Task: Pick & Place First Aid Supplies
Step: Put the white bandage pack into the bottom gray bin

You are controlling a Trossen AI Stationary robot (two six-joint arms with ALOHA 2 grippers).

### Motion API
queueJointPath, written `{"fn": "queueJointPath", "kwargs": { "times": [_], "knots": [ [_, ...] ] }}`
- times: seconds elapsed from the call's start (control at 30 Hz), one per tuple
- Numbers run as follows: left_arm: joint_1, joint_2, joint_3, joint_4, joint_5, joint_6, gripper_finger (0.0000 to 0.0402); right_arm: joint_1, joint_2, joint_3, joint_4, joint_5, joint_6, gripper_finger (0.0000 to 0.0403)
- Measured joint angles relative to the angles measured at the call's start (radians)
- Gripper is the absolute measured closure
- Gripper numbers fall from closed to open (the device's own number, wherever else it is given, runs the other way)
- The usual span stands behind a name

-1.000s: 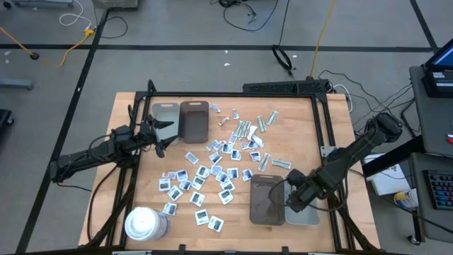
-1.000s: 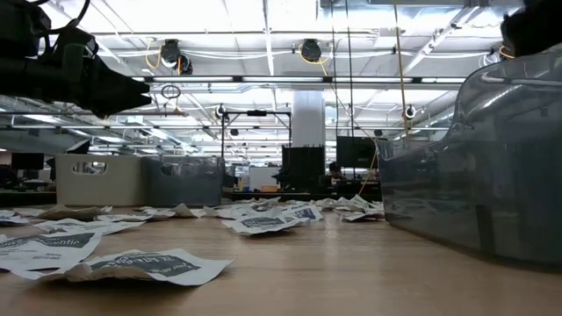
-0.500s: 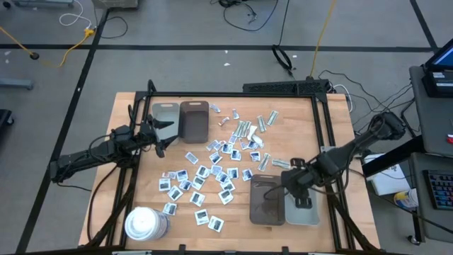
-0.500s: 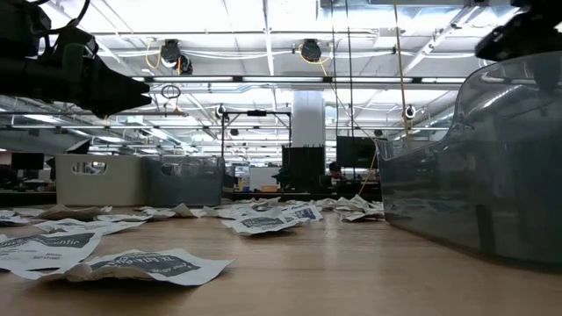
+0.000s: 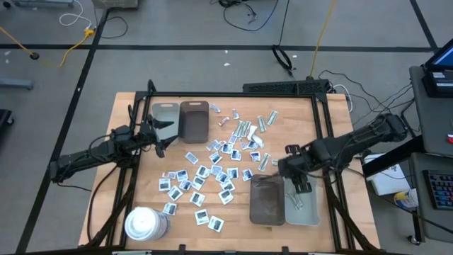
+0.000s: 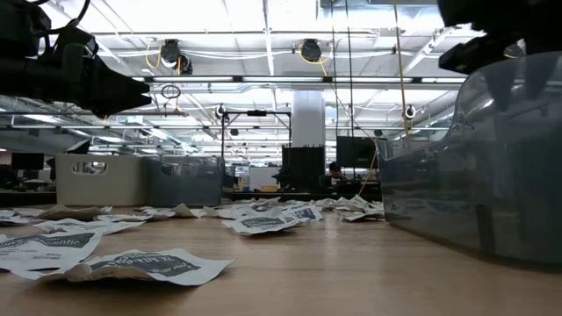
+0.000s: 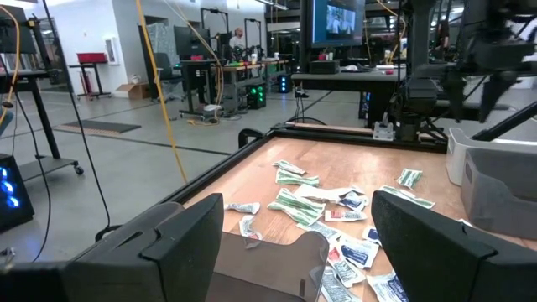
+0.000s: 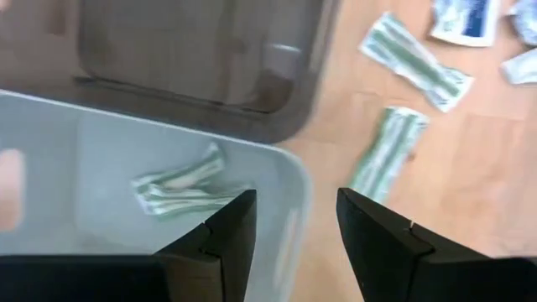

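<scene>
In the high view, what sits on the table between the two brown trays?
Scattered first aid packets lie between the far brown tray and the near brown tray; the high view shows them.

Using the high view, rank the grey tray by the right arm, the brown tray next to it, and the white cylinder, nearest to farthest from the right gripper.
1. Grey tray: right under the right gripper, at the table's near right.
2. Brown tray: beside the grey one, toward the middle.
3. White cylinder: far off at the near left corner.
</scene>
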Motion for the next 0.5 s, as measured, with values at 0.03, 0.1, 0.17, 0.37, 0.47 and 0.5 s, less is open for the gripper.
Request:
{"fn": "queueJointPath", "kwargs": {
  "times": [0.03,0.1,0.17,0.37,0.47,0.5],
  "knots": [
    [0.000,0.000,0.000,0.000,0.000,0.000,0.0096,-0.022,0.000,0.000,0.001,0.000,-0.027,0.0243],
    [0.000,0.000,0.000,0.000,0.000,0.000,0.0096,-0.068,0.000,0.000,0.001,0.000,-0.074,0.0243],
    [0.000,0.000,0.000,0.000,0.000,0.000,0.0096,-0.114,0.000,0.000,0.001,0.000,-0.116,0.0243],
    [0.000,0.000,0.000,0.000,0.000,0.000,0.0096,-0.237,0.000,0.000,0.001,0.000,-0.178,0.0243],
    [0.000,0.000,0.000,0.000,0.000,0.000,0.0096,-0.275,0.000,0.000,0.001,0.001,-0.179,0.0243],
    [0.000,0.000,0.000,0.000,0.000,0.000,0.0096,-0.284,0.000,0.000,0.001,0.001,-0.179,0.0243]
  ]
}}
